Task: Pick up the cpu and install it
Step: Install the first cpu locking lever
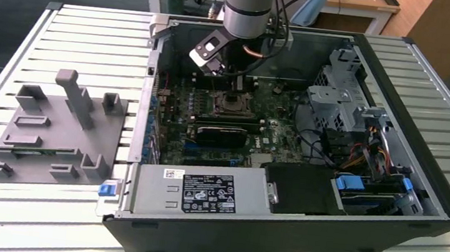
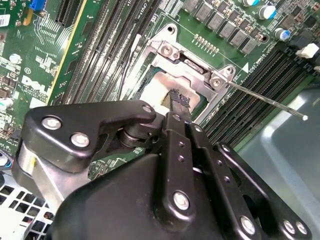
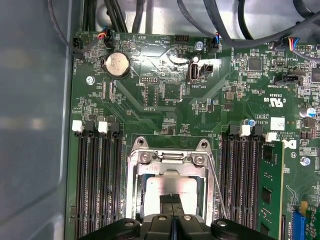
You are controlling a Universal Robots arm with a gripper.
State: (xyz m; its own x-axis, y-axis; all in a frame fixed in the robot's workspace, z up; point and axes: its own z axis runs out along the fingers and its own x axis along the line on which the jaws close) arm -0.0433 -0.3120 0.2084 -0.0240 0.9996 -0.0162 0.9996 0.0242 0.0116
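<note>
Exterior view: arm reaching down into open computer case [image 1: 418, 203] lying on slatted bench [image 1: 76, 35]. Pincer [image 1: 231, 84] low over motherboard [image 1: 207, 130], directly above the square metal-framed socket [image 1: 232, 103]. Grey moulded tray [image 1: 48, 132] on the bench, well apart from the pincer, toward the exterior view's left. Power supply box [image 1: 197, 192] at the case's near edge, far from the pincer. Drive cage [image 1: 337, 100] toward the exterior view's right of the pincer.

Second wrist view: pincer [image 2: 176, 98] with dark fingers [image 2: 178, 107] pressed together, tips down on the cpu [image 2: 155, 92]. Cpu seen as pale silvery square inside the socket [image 2: 192, 67] frame, directly under the tips. Fingers closed on each other, not clamped around the chip edges; tips touching or just above the top face, cannot tell which. Thin metal lever [image 2: 265, 100] sticking out from the socket corner, beside the pincer. Black memory slots [image 2: 105, 55] flanking the socket.

First wrist view: pincer [image 3: 171, 199] tips together, no gap visible, over the middle of the cpu [image 3: 162, 187]. Cpu flat within socket [image 3: 170, 165] frame. Memory slots [image 3: 95, 180] on either side of the socket. Round coin battery [image 3: 117, 64] well beyond the pincer on the board.
</note>
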